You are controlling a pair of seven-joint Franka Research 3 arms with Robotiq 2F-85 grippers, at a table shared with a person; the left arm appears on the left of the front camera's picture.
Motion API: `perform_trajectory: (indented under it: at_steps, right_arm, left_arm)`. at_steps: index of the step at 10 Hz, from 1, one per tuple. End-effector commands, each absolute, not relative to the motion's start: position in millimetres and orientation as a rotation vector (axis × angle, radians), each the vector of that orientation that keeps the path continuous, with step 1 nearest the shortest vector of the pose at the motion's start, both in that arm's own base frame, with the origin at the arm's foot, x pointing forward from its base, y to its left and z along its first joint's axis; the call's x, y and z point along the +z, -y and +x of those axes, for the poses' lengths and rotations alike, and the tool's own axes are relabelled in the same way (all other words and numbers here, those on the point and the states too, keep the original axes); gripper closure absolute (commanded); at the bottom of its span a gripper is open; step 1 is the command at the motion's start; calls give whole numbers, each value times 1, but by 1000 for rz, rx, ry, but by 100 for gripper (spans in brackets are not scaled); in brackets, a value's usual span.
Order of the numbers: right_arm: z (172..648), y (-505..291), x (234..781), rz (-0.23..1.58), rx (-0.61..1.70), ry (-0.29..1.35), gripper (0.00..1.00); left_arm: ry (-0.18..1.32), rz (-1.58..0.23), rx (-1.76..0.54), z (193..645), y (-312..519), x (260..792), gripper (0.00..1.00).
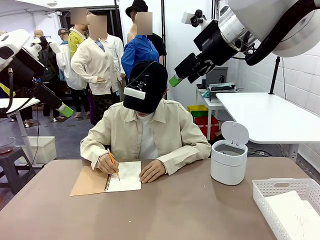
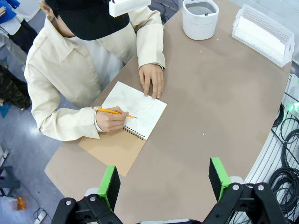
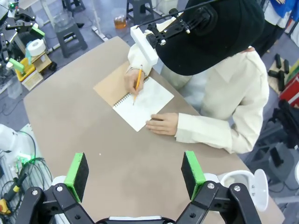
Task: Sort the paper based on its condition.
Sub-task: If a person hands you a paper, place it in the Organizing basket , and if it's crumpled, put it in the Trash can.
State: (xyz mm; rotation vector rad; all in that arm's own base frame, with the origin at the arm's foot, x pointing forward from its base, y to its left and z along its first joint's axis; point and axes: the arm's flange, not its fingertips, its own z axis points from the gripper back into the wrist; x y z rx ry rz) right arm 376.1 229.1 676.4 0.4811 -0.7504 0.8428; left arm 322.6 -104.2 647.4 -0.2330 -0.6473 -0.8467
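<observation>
Paper (image 1: 292, 212) lies as loose white sheets inside a white slotted basket (image 1: 265, 187) at the table's near right corner; faint pencil marks show on the top sheet. Another white page sits open in a spiral notebook (image 1: 107, 179) with a brown kraft cover, in front of the person at the far side. The person's one hand (image 1: 106, 163) holds a yellow pencil (image 1: 113, 162) with its tip on that page; the other hand (image 1: 151, 171) rests flat on the page's edge. A small white bin (image 1: 229, 160) with its lid tipped up stands on the brown table (image 1: 190, 210), between notebook and basket, apart from both.

Left gripper (image 2: 163, 179) hangs high over the table's near side, jaws spread wide, nothing between the green pads. Right gripper (image 3: 135, 172) likewise hangs above the table, jaws wide apart and empty. In the front view both arms are raised clear of the tabletop, well apart from the paper.
</observation>
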Motion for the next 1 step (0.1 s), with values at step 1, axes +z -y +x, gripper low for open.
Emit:
perform_trajectory:
  at_steps: [1]
  right_arm:
    - [377, -229, 675, 485, 835, 747, 0]
  left_arm:
    - [648, -236, -847, 323, 103, 648, 0]
